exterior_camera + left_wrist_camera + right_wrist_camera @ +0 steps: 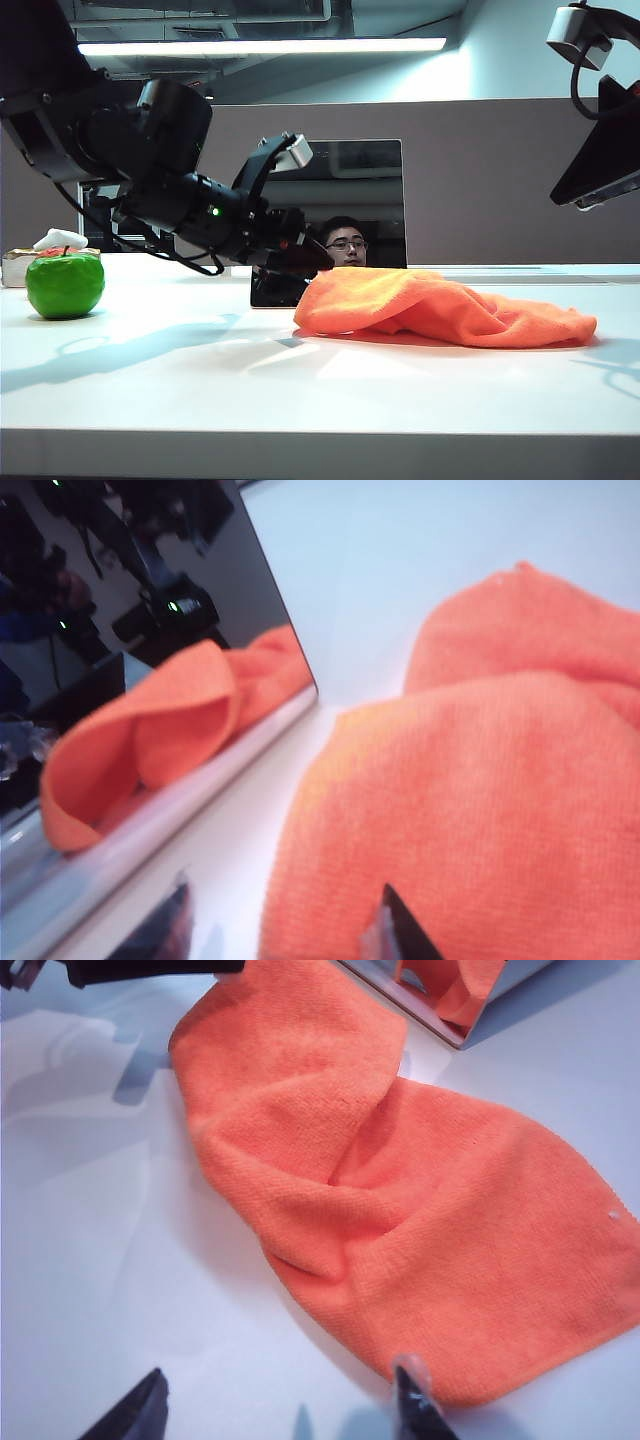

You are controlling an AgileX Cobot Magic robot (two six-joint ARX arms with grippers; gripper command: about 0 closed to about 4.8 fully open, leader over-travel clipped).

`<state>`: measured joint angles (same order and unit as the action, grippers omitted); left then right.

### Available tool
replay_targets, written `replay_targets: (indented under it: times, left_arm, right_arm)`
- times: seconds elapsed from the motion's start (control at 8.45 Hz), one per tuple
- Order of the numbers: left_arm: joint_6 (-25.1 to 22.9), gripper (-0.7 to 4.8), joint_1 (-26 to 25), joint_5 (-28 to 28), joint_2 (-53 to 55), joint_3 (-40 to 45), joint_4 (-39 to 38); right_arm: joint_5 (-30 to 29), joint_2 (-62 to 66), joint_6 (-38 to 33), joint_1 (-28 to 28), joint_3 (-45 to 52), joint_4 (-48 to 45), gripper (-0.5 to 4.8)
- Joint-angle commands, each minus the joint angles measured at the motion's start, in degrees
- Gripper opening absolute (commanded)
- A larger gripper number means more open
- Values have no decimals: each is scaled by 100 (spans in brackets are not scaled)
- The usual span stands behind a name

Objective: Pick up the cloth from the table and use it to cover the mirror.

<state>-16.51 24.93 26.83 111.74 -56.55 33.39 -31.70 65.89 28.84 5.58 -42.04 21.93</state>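
Cloth (440,308) bunched on tabletop (300,400) before mirror (375,200). My left hand (280,925) spread at its edge; right hand (280,1410) spread, raised above.

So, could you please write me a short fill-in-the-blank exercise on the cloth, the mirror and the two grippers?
1. The orange cloth lies crumpled on the white ____.
2. The mirror stands upright ____ the cloth.
3. The left gripper, fingers apart, hangs at the cloth's ____ end in the exterior view.
4. The fruit at far left is a ____ apple.

Missing words: table; behind; left; green
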Motion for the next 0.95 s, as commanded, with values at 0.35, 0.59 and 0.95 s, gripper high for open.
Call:
replay_targets:
  times: [0.35,0.59,0.95]
  left_arm:
    - [33,237,9,229,374,-509,-90]
    - [44,237,7,258,452,-608,-129]
    - [505,237,9,826,603,-625,-190]
  right_arm:
    - [-87,-11,-9,9,-26,-50,284]
    - [-107,-11,-9,9,-26,-50,284]
    - [-146,-11,-4,9,-26,-57,284]
